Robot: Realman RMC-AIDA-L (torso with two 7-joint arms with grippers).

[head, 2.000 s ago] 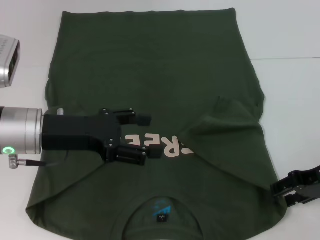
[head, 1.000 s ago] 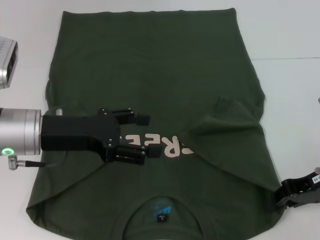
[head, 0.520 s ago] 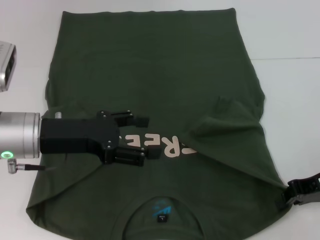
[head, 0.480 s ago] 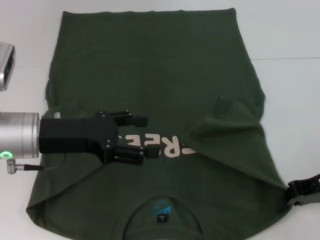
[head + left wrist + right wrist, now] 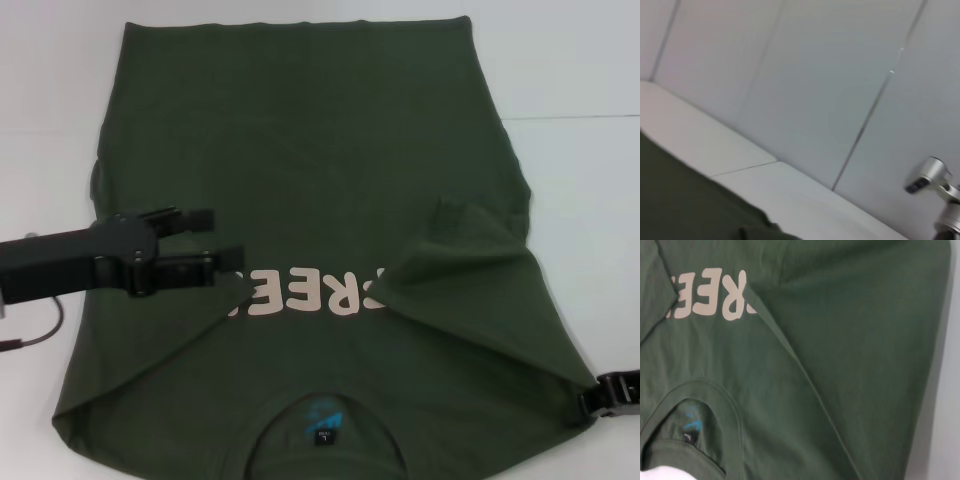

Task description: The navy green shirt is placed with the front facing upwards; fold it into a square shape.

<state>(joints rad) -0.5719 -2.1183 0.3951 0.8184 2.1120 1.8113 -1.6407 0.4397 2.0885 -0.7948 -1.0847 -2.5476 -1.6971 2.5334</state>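
Note:
The navy green shirt (image 5: 310, 150) lies flat on the white table, front up, collar nearest me and hem at the far side. Both sleeves are folded inward over the chest beside the pale "FREE" letters (image 5: 305, 292). A blue label (image 5: 322, 413) shows inside the collar. My left gripper (image 5: 215, 238) is open and empty, well above the shirt's left side next to the folded left sleeve. My right gripper (image 5: 612, 392) shows only partly at the shirt's near right corner. The right wrist view shows the shirt (image 5: 850, 340), its letters (image 5: 710, 292) and its label (image 5: 690, 422).
The white table (image 5: 580, 200) extends to the right of and behind the shirt. The left wrist view shows a pale wall (image 5: 830, 75), the table top (image 5: 705, 145) and a strip of the shirt (image 5: 680, 200).
My left arm has drawn back to the left, away from the letters, which now show more fully. My right gripper has slid further toward the lower right edge of the head view.

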